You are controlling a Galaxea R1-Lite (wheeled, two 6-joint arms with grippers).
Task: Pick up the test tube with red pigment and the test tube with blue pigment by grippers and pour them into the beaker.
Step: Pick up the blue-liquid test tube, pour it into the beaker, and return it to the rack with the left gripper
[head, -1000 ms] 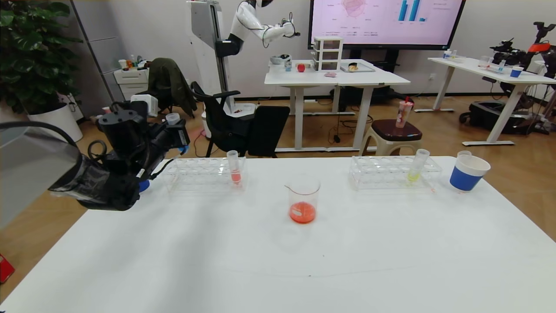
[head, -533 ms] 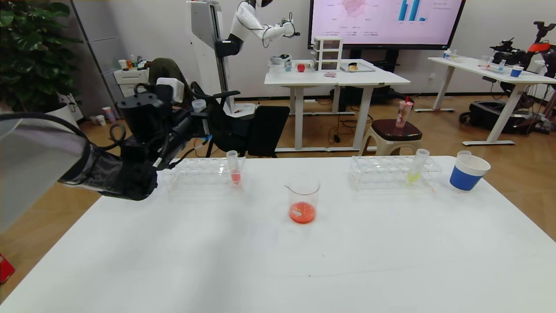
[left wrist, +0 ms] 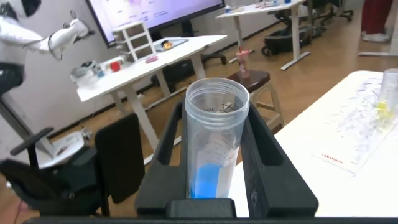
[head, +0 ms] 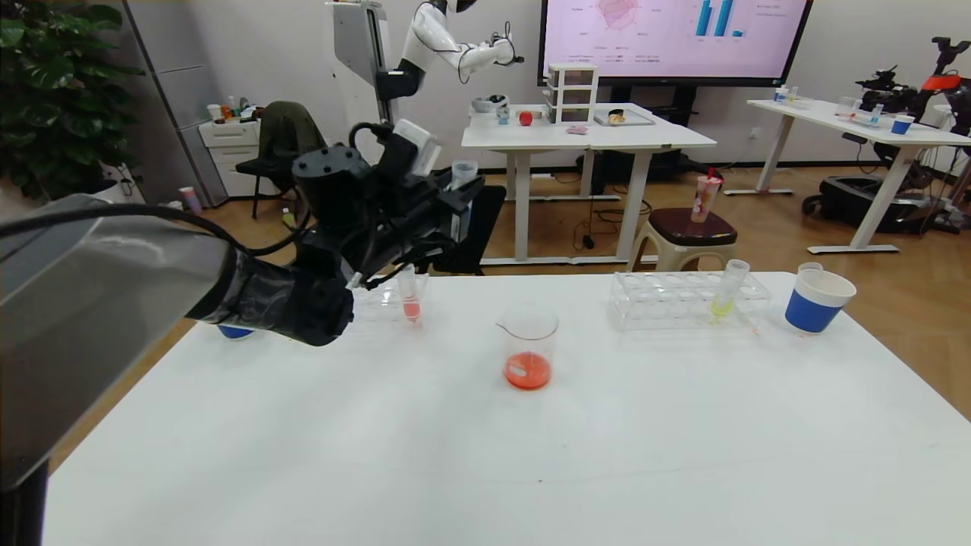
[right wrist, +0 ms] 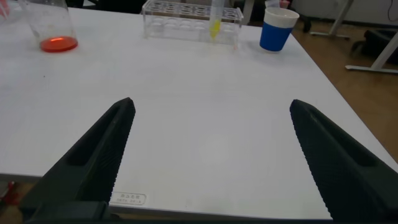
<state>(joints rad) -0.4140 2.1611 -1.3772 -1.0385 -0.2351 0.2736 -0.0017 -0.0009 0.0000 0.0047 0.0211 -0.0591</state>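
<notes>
My left gripper [head: 463, 193] is shut on the test tube with blue pigment [head: 463, 173] and holds it upright in the air, above the left rack and to the left of the beaker. In the left wrist view the tube [left wrist: 214, 143] sits between the jaws of that gripper [left wrist: 216, 115], with cyan-blue liquid at its bottom. The beaker [head: 530, 349] stands mid-table with orange-red liquid in it; it also shows in the right wrist view [right wrist: 55, 25]. No tube with vivid red liquid shows. My right gripper [right wrist: 212, 104] is open and empty over the table's near edge, out of the head view.
A left rack [head: 372, 299] holds a tube with salmon liquid [head: 410, 292]. A right rack [head: 667, 299] holds a yellow-green tube [head: 727, 292]. A blue-and-white cup [head: 815, 302] stands far right; another [head: 235, 331] peeks from under my left arm.
My left gripper has risen and swung right with the blue tube, from beside the left rack's outer end to above its inner end, closer to the beaker.
</notes>
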